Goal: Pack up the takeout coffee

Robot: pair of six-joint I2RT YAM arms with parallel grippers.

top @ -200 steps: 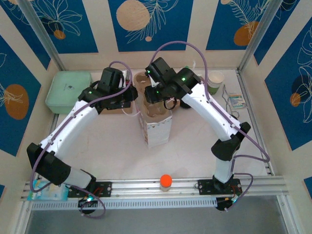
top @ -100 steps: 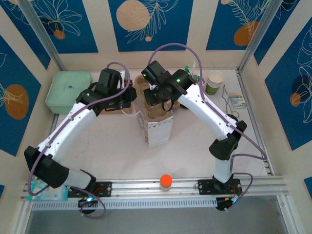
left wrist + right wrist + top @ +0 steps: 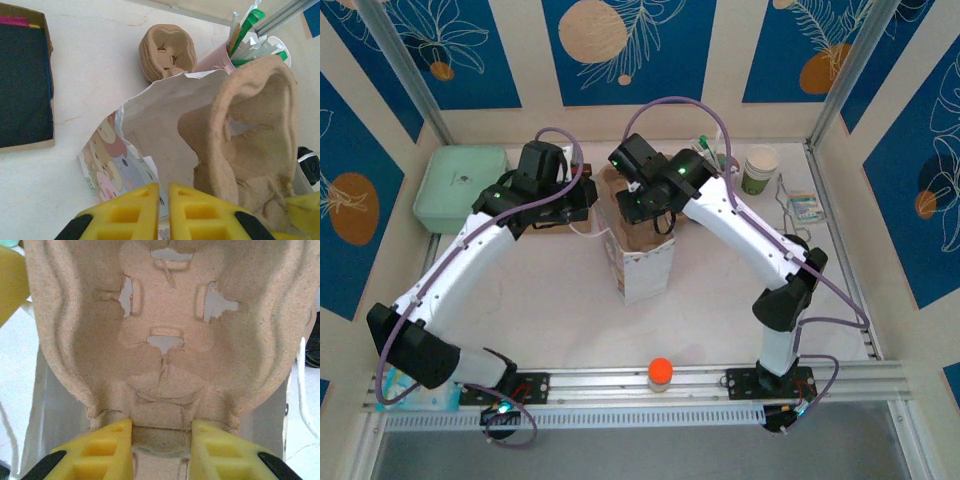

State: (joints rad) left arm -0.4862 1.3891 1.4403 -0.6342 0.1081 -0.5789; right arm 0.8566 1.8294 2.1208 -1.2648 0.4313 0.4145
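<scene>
Paper bag point(image 3: 646, 268) stands upright mid-table with its mouth open. I read a white inside and a cartoon print on the outer wall.

Left gripper point(image 3: 163, 207): yellow fingers pressed together on the near rim of the bag, pinching the paper.

Right gripper point(image 3: 162, 442): fingers clamped either side of the middle bridge of the pulp cup carrier point(image 3: 165, 335). The carrier hangs roughly flat in the bag's mouth, partly below the rim. In the right wrist view its wells are bare pulp, with white showing through the cut slots.

Takeout coffee: I cannot place it with certainty. At the far right edge of the left wrist view, just beyond the bag, sits a black rounded object over white point(image 3: 309, 167). That may be its lid, but too little shows to confirm.

Other containers:
- Stack of nested pulp carriers point(image 3: 166, 50) behind the bag, on the table.
- Cup of green and white stirrers point(image 3: 246, 35) beside that stack, packed full.
- Shallow cardboard tray point(image 3: 27, 145) to the left, holding dark flat items with a pink strip at its far end.
- Pale green lidded box point(image 3: 460, 185), far left corner, closed.
- Lidless white-and-green cup point(image 3: 760, 168), far right, standing alone.
</scene>
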